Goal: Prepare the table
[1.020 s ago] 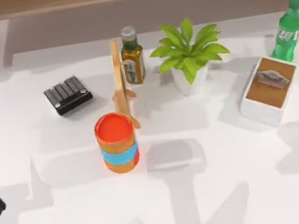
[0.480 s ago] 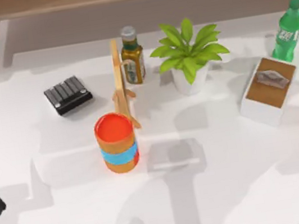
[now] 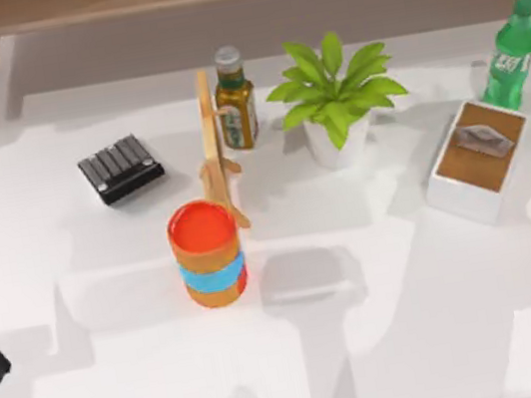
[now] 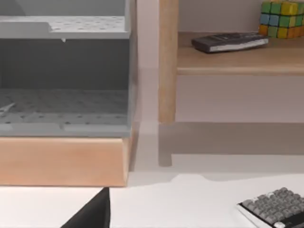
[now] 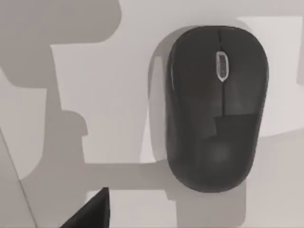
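No writing is legible on the green bottle (image 3: 508,57) or the oil bottle (image 3: 235,100). The white bench (image 3: 389,341) spreads under everything. The right wrist view looks down on a black mouse (image 5: 216,107) lying on it. Whether either hand is wide or narrow, I cannot tell.

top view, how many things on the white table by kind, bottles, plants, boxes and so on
Bottles: 2, a dark olive oil bottle and a green plastic soda bottle
Potted plants: 1
Tissue boxes: 1
Black keypads: 1
Orange cups with a blue band: 1
Wooden stands: 1
Total: 7
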Action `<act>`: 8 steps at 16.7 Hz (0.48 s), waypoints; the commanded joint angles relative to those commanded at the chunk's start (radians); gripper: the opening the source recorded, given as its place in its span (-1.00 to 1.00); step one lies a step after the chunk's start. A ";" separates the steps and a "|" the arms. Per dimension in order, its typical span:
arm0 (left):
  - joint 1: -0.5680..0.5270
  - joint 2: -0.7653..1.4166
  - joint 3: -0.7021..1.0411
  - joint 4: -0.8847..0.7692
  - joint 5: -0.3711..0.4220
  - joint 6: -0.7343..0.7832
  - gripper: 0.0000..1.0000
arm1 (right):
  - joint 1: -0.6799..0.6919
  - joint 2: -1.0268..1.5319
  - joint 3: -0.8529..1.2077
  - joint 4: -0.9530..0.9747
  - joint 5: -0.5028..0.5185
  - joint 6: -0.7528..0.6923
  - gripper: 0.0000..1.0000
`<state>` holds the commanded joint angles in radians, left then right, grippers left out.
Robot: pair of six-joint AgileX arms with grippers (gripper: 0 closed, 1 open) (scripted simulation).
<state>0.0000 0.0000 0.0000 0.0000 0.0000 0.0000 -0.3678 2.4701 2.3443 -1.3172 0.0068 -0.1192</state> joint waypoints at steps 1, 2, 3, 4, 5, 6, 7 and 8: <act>0.000 0.000 0.000 0.000 0.000 0.000 1.00 | 0.001 0.044 0.041 -0.014 -0.003 -0.003 1.00; 0.000 0.000 0.000 0.000 0.000 0.000 1.00 | 0.002 0.077 0.074 -0.024 -0.005 -0.005 1.00; 0.000 0.000 0.000 0.000 0.000 0.000 1.00 | 0.003 0.101 0.099 -0.029 -0.008 -0.006 1.00; 0.000 0.000 0.000 0.000 0.000 0.000 1.00 | 0.004 0.114 0.116 -0.032 -0.009 -0.006 1.00; 0.000 0.000 0.000 0.000 0.000 0.000 1.00 | 0.005 0.120 0.123 -0.032 -0.010 -0.007 1.00; 0.000 0.000 0.000 0.000 0.000 0.000 1.00 | 0.005 0.120 0.123 -0.032 -0.010 -0.007 1.00; 0.000 0.000 0.000 0.000 0.000 0.000 1.00 | 0.005 0.120 0.123 -0.032 -0.010 -0.007 1.00; 0.000 0.000 0.000 0.000 0.000 0.000 1.00 | 0.005 0.120 0.123 -0.032 -0.010 -0.007 1.00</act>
<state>0.0000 0.0000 0.0000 0.0000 0.0000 0.0000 -0.3632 2.5898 2.4677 -1.3496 -0.0035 -0.1260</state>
